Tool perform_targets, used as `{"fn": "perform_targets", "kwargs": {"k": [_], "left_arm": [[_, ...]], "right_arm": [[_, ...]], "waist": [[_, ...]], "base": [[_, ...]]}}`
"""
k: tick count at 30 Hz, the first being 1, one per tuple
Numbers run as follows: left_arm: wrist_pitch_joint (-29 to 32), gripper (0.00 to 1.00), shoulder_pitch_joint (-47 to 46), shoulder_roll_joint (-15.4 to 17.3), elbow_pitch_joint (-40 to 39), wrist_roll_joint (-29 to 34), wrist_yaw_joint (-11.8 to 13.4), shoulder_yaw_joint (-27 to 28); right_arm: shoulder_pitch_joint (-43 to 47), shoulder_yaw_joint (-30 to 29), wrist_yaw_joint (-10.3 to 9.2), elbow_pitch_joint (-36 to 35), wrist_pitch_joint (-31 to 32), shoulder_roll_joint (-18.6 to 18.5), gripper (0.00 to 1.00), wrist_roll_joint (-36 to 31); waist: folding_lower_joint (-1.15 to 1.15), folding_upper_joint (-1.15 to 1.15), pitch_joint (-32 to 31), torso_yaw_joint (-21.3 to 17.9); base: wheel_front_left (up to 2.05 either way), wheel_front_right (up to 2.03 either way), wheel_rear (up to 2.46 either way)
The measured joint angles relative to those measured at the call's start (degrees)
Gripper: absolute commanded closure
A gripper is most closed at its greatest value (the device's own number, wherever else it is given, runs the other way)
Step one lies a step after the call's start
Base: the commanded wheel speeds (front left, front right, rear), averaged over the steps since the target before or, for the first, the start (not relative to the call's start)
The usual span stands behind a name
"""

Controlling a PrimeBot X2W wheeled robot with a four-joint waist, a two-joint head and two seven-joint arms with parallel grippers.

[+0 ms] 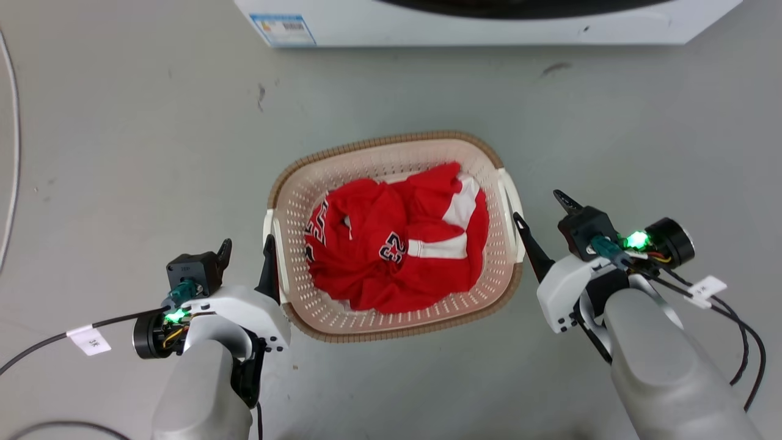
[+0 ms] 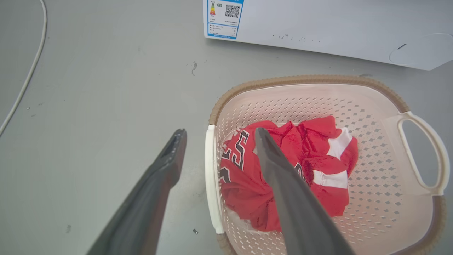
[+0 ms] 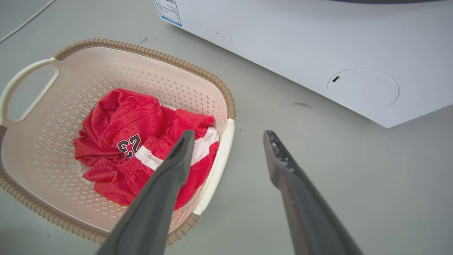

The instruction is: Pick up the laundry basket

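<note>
we see left claw [image 1: 247, 243] wide, right claw [image 1: 539, 206] wide — each straddling a laundry basket [image 1: 379, 144] handle, nothing gripped

Head cam: I look steeply down on basket [image 1: 379, 160] | wrist cams: close, low, at its 9 and 3 o'clock | shared: basket, washer [image 1: 489, 30] at 12

Your robot's pale grey forearms [image 1: 201, 391] carry white wrist housings [image 1: 244, 308], green lights [image 1: 636, 239], tagged black cables [image 1: 36, 351] and dark tapered fingers [image 2: 148, 198].

Laundry room: white washer [image 1: 489, 30], grey floor [image 1: 122, 153].
</note>
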Motion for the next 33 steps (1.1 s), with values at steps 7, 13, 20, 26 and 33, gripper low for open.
{"fn": "perform_targets", "kwargs": {"k": [7, 13, 20, 26, 33], "left_arm": [[0.0, 0.0, -3.5, 0.0, 4.5, 0.5, -0.3, 1.6], [0.0, 0.0, -5.8, 0.1, 7.7, 0.7, -0.9, 2.2], [0.0, 0.0, -8.2, 0.1, 10.0, 1.2, -1.5, 2.1], [0.0, 0.0, -10.0, 0.0, 12.1, 1.2, -1.7, 1.6], [0.0, 0.0, -11.8, 0.0, 14.3, 1.1, -2.1, 0.5]], "right_arm": [[-6.0, 1.6, 0.0, 8.0, 0.0, -0.2, 0.0, -0.1], [-9.6, 2.7, 0.0, 13.1, 0.0, -0.1, 0.0, 0.0], [-13.3, 2.9, 0.0, 17.9, 0.0, -0.2, 0.0, -0.2], [-15.9, 2.8, 0.0, 20.5, 0.0, -0.2, 0.0, -0.5], [-17.6, 2.6, 0.0, 22.8, 0.0, -0.2, 0.0, -1.0]], "waist": [[0.0, 0.0, 4.7, 0.3], [0.0, 0.0, 7.8, 1.0], [0.0, 0.0, 10.8, 1.8], [-0.01, 0.0, 12.9, 2.1], [-0.01, 0.0, 14.2, 2.3]], "base": [[0.0, 0.0, 0.0], [0.0, 0.0, 0.0], [0.0, 0.0, 0.0], [0.0, 0.0, 0.0], [0.0, 0.0, 0.0]]}}
